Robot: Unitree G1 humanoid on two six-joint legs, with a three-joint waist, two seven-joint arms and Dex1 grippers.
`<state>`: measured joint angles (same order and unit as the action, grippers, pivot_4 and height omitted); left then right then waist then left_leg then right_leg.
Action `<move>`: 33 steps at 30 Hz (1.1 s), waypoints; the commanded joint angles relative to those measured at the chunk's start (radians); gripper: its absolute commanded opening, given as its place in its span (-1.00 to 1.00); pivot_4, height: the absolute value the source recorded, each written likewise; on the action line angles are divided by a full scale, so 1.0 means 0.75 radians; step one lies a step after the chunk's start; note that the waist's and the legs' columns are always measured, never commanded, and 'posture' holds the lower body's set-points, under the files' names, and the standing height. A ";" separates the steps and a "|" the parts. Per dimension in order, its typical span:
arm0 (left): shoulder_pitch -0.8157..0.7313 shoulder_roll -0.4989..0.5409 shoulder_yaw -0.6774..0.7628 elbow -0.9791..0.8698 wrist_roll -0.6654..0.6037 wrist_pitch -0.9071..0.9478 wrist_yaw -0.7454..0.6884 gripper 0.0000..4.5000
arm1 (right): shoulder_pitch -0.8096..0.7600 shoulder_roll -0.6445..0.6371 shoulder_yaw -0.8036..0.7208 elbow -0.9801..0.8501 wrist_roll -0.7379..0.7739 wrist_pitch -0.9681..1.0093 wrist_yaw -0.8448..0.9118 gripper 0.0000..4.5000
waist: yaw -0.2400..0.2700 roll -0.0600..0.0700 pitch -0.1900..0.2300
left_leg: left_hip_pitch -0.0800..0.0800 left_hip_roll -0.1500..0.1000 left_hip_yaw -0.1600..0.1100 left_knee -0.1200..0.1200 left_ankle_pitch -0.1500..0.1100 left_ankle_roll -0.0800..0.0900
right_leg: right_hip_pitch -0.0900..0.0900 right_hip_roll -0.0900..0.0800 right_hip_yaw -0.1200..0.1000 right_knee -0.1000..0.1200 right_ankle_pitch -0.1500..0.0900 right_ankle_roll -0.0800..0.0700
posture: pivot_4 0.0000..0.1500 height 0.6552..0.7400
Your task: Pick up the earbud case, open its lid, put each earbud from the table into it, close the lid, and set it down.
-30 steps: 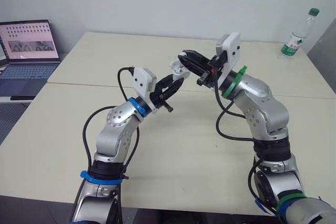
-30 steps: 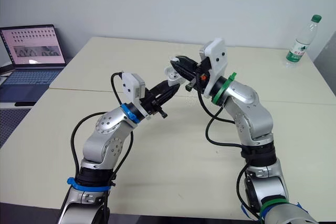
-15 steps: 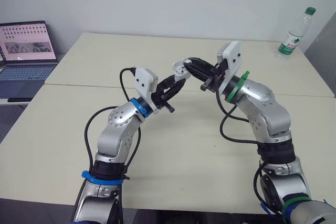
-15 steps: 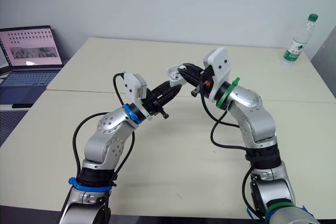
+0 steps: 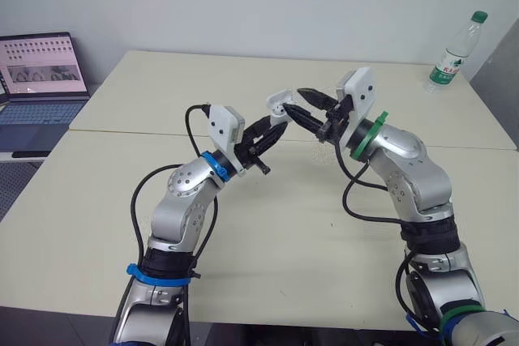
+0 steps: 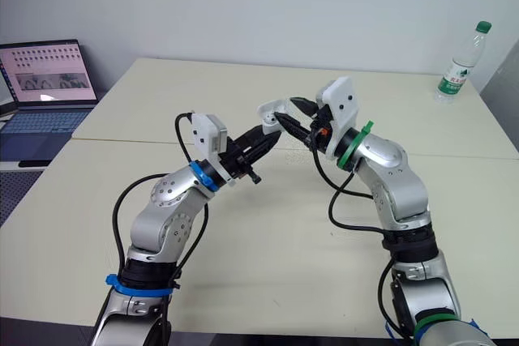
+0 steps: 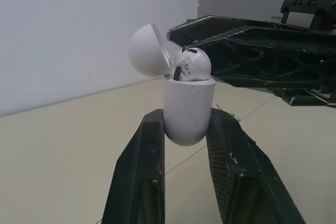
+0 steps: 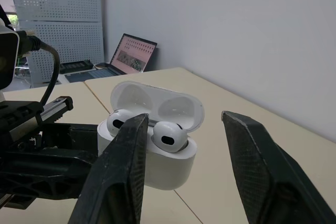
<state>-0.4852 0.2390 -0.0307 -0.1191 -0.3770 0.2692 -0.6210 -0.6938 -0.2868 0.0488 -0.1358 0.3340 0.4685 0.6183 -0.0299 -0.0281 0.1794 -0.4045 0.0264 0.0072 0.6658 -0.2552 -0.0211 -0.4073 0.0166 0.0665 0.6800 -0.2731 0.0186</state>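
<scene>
My left gripper (image 5: 272, 125) is shut on the white earbud case (image 5: 280, 105), holding it up above the table (image 5: 276, 232) with its lid (image 7: 148, 50) tipped open. In the right wrist view two white earbuds (image 8: 168, 136) (image 8: 118, 122) sit in the case body (image 8: 160, 169). My right gripper (image 5: 303, 103) is open just beside the case's top, with its fingers (image 8: 126, 166) spread to either side of it and nothing held between them. In the left wrist view one right finger (image 7: 252, 56) lies close against the seated earbud (image 7: 192, 64).
An open laptop (image 5: 40, 70) stands off the table's far left corner. A plastic water bottle (image 5: 454, 48) stands at the far right of the table. A seam (image 5: 454, 146) crosses the tabletop under the grippers.
My right gripper's fingers have spread apart and moved slightly down, with one still at the case's top. The left gripper has kept the case still. The camera shifted a little early on.
</scene>
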 commanded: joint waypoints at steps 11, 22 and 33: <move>0.007 0.020 -0.010 -0.059 -0.009 -0.022 -0.036 -0.67 | -0.157 -0.128 -0.263 0.116 0.336 0.187 0.080 -0.07 | 0.000 0.000 0.000 | 0.000 0.000 0.000 0.000 0.000 0.000 | 0.000 0.000 0.000 0.000 0.000 0.000 | 1.00 1.00; 0.023 0.104 -0.116 -0.038 0.077 -0.053 -0.151 -0.67 | -0.543 -0.154 0.041 0.740 -0.051 -0.108 0.284 -0.99 | -0.015 0.000 0.000 | 0.003 0.001 0.007 -0.004 0.000 0.000 | -0.002 0.002 0.005 -0.001 0.000 0.000 | 1.00 1.00; 0.039 0.108 -0.113 -0.075 0.101 -0.027 -0.119 -0.67 | -0.469 -0.278 0.221 0.505 -0.166 -0.200 0.618 -0.99 | 0.000 0.000 0.000 | -0.001 0.001 0.003 -0.003 0.000 0.001 | -0.003 -0.001 0.002 -0.002 0.000 0.000 | 1.00 1.00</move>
<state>-0.4489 0.3212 -0.1202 -0.1208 -0.2979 0.2562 -0.7137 -1.0486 -0.4745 0.2122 0.2982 0.2161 0.3375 1.0455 -0.0299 -0.0278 0.1797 -0.4053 0.0269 0.0094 0.6633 -0.2556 -0.0207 -0.4091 0.0158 0.0680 0.6785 -0.2732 0.0183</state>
